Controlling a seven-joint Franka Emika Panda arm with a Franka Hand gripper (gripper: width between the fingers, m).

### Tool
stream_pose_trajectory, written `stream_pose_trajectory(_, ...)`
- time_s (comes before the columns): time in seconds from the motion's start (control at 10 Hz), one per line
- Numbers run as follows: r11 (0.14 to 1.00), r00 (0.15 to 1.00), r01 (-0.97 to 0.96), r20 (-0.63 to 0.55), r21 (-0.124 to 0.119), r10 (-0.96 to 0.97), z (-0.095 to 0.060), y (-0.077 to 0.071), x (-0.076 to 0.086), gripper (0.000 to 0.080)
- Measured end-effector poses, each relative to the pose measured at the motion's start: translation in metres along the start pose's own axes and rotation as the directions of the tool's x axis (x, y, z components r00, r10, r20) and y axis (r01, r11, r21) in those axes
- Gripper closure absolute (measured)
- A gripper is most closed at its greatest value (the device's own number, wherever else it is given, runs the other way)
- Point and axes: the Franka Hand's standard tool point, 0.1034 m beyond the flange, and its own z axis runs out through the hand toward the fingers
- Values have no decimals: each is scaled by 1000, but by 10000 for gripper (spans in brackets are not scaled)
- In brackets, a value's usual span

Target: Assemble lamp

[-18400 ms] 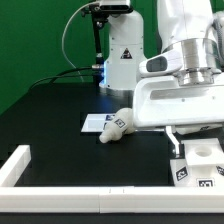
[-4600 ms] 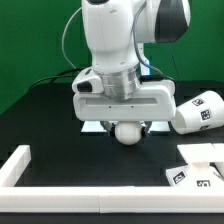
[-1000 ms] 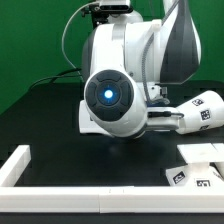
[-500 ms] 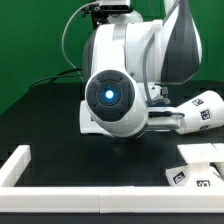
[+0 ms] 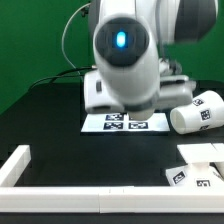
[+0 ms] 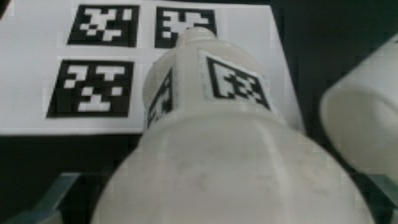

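In the wrist view the lamp bulb (image 6: 214, 140), matte white and tapered with a square tag on its side, fills the space between my gripper's (image 6: 214, 208) jaws and points out over the marker board (image 6: 89, 70). My gripper is shut on the bulb. In the exterior view my arm's body (image 5: 125, 60) hides the gripper's fingers and most of the bulb. The cup-shaped lamp shade (image 5: 197, 112) lies on its side at the exterior view's right; its edge also shows in the wrist view (image 6: 365, 110). The angular lamp base (image 5: 200, 168) sits at the front right.
The marker board (image 5: 125, 123) lies on the black table below my arm. White border rails run along the front left (image 5: 18, 165) and the front edge (image 5: 90, 197). A camera stand and cables stand at the back.
My arm has turned, so its wrist now fills the upper middle of the exterior view. The marker board now shows below it. The shade and base have not moved.
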Motion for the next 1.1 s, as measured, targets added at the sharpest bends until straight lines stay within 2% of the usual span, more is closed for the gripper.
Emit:
stream_pose_trajectory(0.2,1000,991,0,-134,-11,-1,-2,2,9,228)
stream_pose_trajectory(0.3,1000,982,-1,-187,-14,-1,-4,2,9,228)
stream_pose_trajectory(0.4,1000,970,4,-242,-21,-9,-11,-2,7,228)
stream_pose_trajectory(0.5,999,960,23,-280,-28,-30,-33,-13,2,228)
stream_pose_trajectory(0.6,999,930,35,-366,22,-25,-66,-24,-1,228)
stream_pose_trajectory(0.7,997,889,65,-457,40,-39,-94,-28,0,228)
stream_pose_trajectory(0.8,996,840,77,-540,32,-48,-112,-31,5,228)
stream_pose_trajectory(1.0,998,765,56,-643,12,-35,-102,-25,7,228)
stream_pose_trajectory(1.1,999,715,46,-699,2,-31,-105,-22,9,228)
